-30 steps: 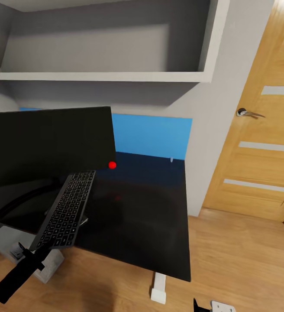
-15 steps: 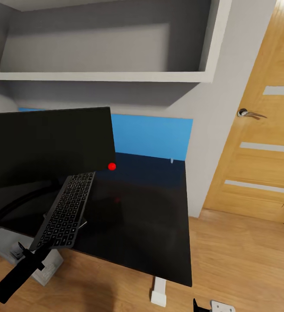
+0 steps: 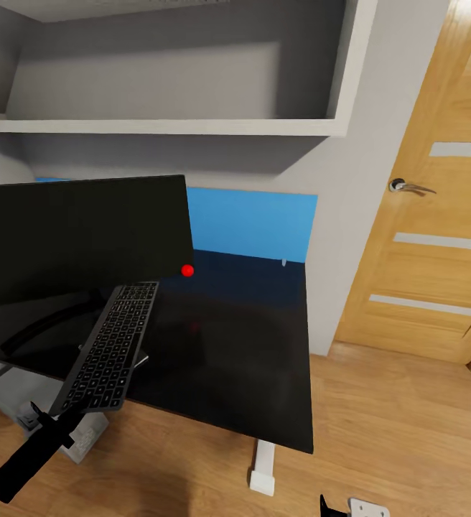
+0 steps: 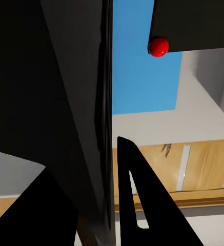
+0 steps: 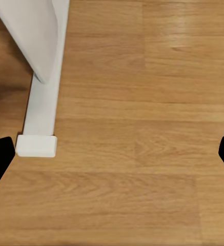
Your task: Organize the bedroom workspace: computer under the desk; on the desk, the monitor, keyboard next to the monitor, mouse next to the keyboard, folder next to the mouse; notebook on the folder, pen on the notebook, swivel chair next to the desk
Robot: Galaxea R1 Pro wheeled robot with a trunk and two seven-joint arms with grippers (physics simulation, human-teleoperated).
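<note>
Left gripper (image 3: 63,416) clamping near end of keyboard (image 3: 113,343), holding it tilted over desk (image 3: 250,359) front edge, beside monitor (image 3: 77,237). Right gripper (image 5: 112,154) hanging with fingers apart above floor.

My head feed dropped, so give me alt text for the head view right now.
The left gripper holds the black keyboard by its near end, tilted over the front edge of the black desk. The monitor stands on the desk behind it, and a wooden door is at right.
</note>
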